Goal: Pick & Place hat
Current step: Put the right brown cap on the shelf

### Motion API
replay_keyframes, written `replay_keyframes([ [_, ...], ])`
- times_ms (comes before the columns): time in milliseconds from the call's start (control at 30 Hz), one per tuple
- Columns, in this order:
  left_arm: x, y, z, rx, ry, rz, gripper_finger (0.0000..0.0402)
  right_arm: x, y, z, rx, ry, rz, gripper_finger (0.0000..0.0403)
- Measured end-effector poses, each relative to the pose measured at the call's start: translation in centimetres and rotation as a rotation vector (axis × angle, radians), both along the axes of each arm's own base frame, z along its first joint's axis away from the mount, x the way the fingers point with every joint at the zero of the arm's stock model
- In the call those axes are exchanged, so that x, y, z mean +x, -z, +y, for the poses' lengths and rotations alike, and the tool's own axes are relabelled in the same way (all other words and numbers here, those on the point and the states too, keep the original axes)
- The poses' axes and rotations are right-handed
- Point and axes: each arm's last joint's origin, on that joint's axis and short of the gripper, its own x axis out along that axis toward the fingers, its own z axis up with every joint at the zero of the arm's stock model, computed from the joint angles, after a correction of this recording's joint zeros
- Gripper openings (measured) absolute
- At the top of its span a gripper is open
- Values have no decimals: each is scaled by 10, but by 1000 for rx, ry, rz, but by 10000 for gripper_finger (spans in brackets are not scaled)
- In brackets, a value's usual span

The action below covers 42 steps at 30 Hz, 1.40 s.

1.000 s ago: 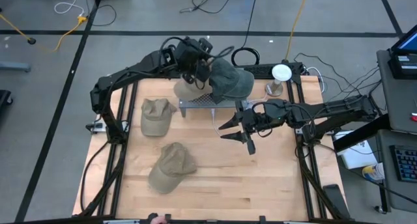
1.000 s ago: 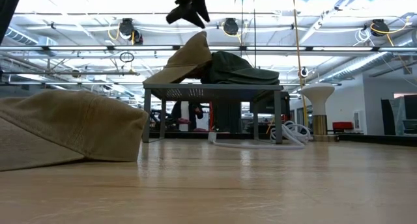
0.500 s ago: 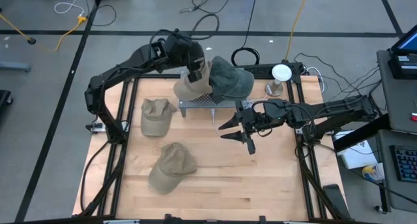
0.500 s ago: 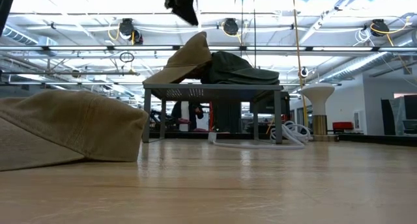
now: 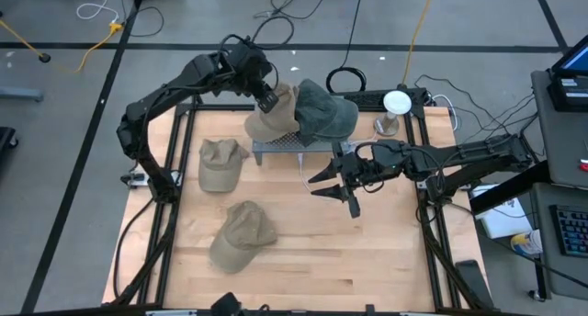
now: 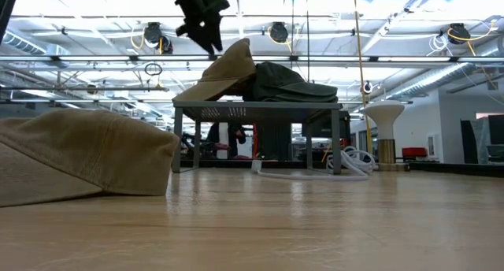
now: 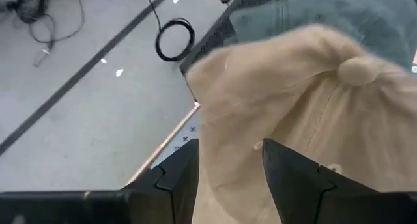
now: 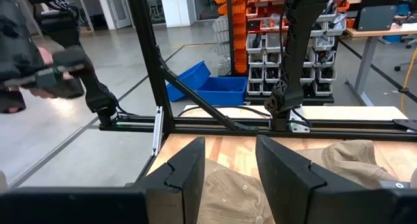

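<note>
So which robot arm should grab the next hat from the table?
Probably the left. Its gripper hangs open beside the rack, while two tan hats lie on its side. The right gripper waits open mid-table.

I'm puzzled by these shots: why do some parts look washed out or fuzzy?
Low view: the bright ceiling behind leaves the left gripper a dark silhouette, and the nearest tan hat looms large and soft. Left wrist view: the tan hat on the stand is so close it blurs. High view: evenly lit, sharp.
</note>
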Motion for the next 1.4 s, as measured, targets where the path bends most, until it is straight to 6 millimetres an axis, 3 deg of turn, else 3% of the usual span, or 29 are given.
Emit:
replay_keyframes([
  [300, 18, 54, 3, -52, 70, 8, 173, 0, 0, 0, -10, -1, -2, 130],
  [533, 29, 75, 0, 34, 175, 11, 173, 0, 0, 0, -11, -1, -2, 130],
  [933, 31, 105, 0, 50, 185, 17, 173, 0, 0, 0, -33, -4, -8, 130],
  [1267, 33, 107, 1, 67, 185, -9, 173, 0, 0, -1, -58, 18, -13, 130],
  [1400, 28, 92, -2, 92, 179, -64, 173, 0, 0, -1, -58, 17, -13, 130],
])
